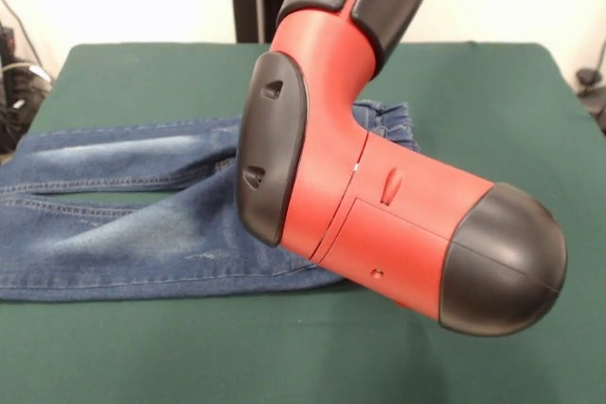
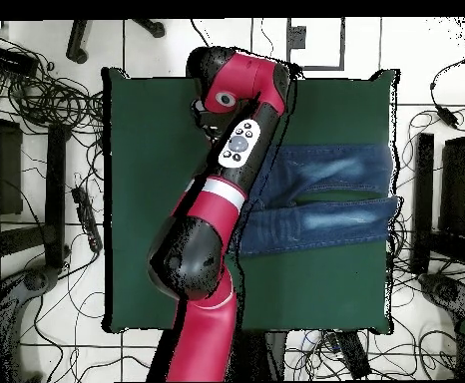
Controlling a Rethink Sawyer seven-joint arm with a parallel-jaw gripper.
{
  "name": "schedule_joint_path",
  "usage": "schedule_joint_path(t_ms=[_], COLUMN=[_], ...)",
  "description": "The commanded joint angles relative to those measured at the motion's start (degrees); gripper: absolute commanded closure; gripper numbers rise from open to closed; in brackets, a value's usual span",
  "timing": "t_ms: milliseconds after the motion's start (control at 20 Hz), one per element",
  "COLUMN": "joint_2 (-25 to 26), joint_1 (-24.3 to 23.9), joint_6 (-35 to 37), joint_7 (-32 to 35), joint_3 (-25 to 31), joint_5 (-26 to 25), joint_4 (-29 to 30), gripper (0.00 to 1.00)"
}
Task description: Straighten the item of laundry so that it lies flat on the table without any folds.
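The jeans (image 1: 123,224) lie on the green table (image 1: 284,347), both legs stretched toward one short edge of the table. The red arm (image 1: 379,215) covers their waist part. The gripper itself is hidden, so I cannot tell if it grasps anything.

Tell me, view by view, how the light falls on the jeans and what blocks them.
Front view: even, soft light on the jeans, no glare, and the arm looms close and hides their waist end. Overhead view: the floor is washed out bright, the table dark, and the arm covers the jeans' waist end; the gripper cannot be made out.
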Motion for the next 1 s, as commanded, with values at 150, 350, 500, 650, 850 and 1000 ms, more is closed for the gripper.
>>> schedule_joint_path(t_ms=[150,350,500,650,850,1000], joint_2=[1.35,1.42,1.17,0.86,-0.33,-1.01], joint_1=[1.08,2.67,4.04,6.55,9.53,9.92], joint_6=[-9.04,-19.49,-23.72,-28.12,-31.46,-30.39], joint_7=[12.87,12.00,10.23,7.65,5.21,5.79], joint_3=[-0.79,3.70,7.02,12.20,18.61,19.89], joint_5=[5.91,9.24,9.86,9.16,7.65,6.25], joint_4=[-3.78,-2.94,-1.97,0.15,2.36,2.00], gripper=[1.00,1.00,1.00,1.00,1.00,1.00])
